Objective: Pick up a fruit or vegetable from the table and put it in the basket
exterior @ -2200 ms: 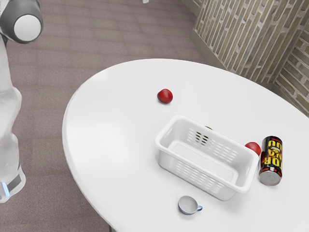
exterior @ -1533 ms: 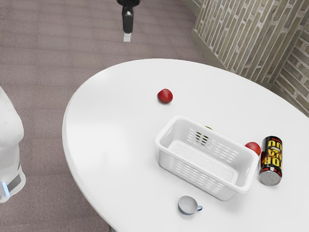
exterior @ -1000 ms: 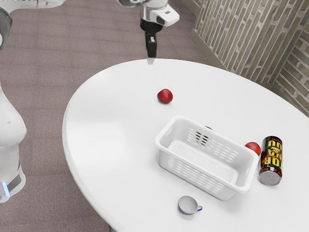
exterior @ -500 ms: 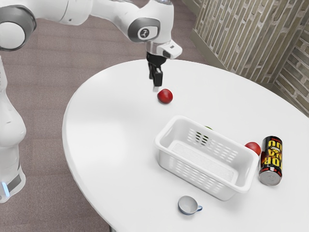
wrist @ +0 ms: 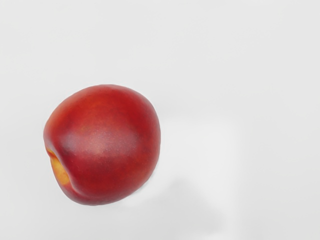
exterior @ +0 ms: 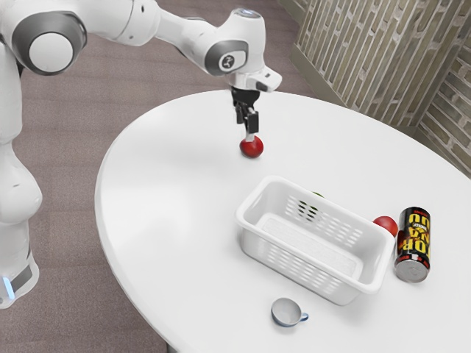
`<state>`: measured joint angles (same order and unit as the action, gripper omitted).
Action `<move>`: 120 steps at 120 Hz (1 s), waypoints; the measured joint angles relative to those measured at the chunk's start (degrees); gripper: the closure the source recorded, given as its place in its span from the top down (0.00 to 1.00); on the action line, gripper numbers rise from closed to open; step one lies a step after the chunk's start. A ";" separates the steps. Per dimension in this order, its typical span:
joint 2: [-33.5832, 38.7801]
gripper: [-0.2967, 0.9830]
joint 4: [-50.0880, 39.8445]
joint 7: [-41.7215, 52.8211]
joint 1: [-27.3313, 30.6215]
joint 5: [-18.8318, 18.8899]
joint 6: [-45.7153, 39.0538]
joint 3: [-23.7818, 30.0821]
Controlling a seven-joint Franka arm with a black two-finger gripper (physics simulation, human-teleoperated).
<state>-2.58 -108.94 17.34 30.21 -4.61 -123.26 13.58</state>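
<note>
Red fruit [exterior: 252, 151]: on the table [exterior: 165, 213], upper centre of the exterior view, outside the basket; a yellow-orange hollow is visible at 1 end in the wrist view.
Gripper [exterior: 246, 133]: directly at the red fruit, pointing down; 2 fingers apart, 1 light tip overlapping the fruit in the exterior view (contact cannot be confirmed).
Arm [exterior: 118, 16]: enters at upper left of the exterior view, reaching to upper centre.
Basket [exterior: 294, 276]: white, perforated, upright, open top; right of centre and slightly low in the frame.
Second red item [exterior: 385, 223]: round, right side of the frame, partly hidden by the basket rim, just beside the can.
Can [exterior: 414, 239]: black with yellow lettering, at far right, on its side, silver end toward the bottom of the frame.
Green item [exterior: 318, 195]: mostly hidden behind the basket; type cannot be determined.
Cup [exterior: 285, 312]: lower centre, near the basket, blue handle toward frame right.
</note>
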 joint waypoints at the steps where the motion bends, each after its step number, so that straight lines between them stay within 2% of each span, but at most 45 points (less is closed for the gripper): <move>1: -0.28 0.75 0.22 -0.02 0.02 0.00 -0.07 0.01; 26: -4.72 0.75 2.75 -0.37 1.76 0.02 -2.46 0.04; 82: -9.70 0.75 3.94 -0.96 0.93 0.03 -9.85 0.56; 120: -9.12 0.75 4.66 -1.30 0.81 2.26 -4.57 1.41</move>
<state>-11.70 -104.28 16.05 31.02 -2.35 -127.82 14.99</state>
